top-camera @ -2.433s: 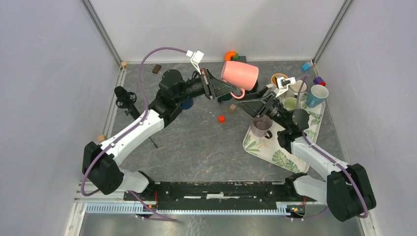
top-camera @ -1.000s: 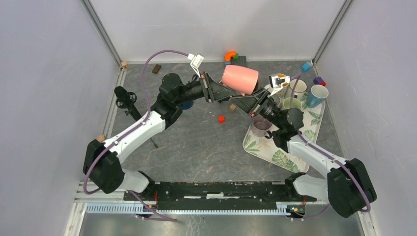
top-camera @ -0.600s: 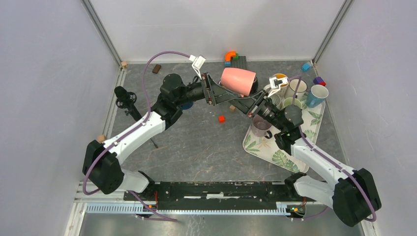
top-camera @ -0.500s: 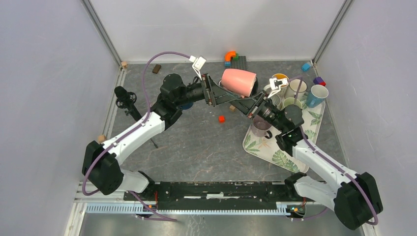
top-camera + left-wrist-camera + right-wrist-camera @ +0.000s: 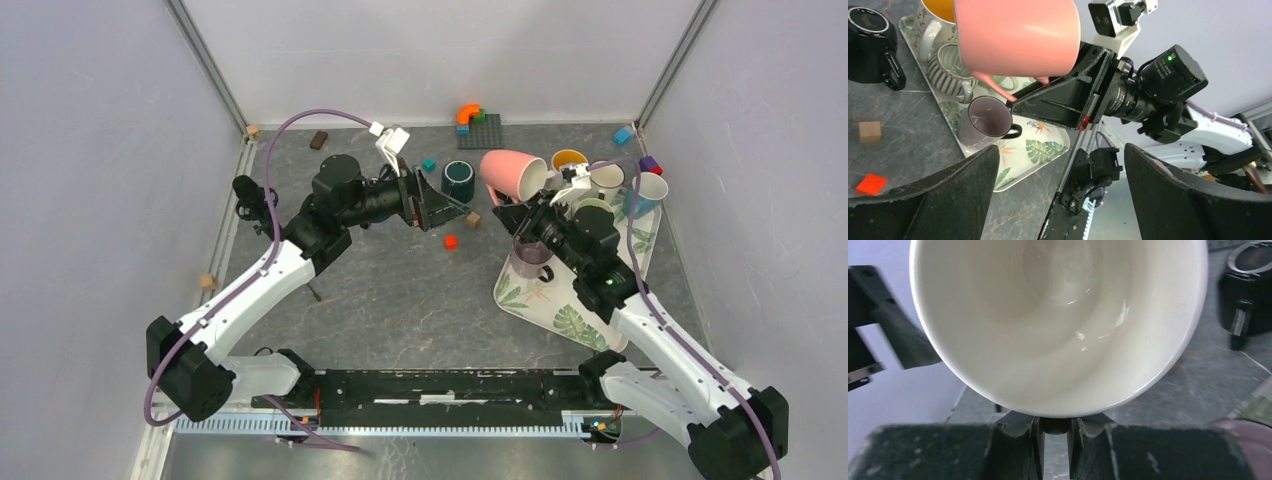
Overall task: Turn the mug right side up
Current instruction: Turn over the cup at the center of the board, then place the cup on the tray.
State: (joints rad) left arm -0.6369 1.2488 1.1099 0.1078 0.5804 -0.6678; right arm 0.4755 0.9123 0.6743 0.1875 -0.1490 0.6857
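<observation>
Above the grey desk (image 5: 400, 290), right end effector (image 5: 1054, 430) pinches the sideways pink ceramic mug (image 5: 507, 170) by its handle while left end effector (image 5: 440, 203) gapes empty.

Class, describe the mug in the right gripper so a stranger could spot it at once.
Find the leaf-patterned tray on the right of the table. Near its far-left side, the right gripper holds a mug by its handle. It alone is pink, tilted in the air, white inside.

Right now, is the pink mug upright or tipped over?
Tipped. The pink mug hangs sideways in the air, its empty mouth facing the right gripper, which is shut on it.
</observation>
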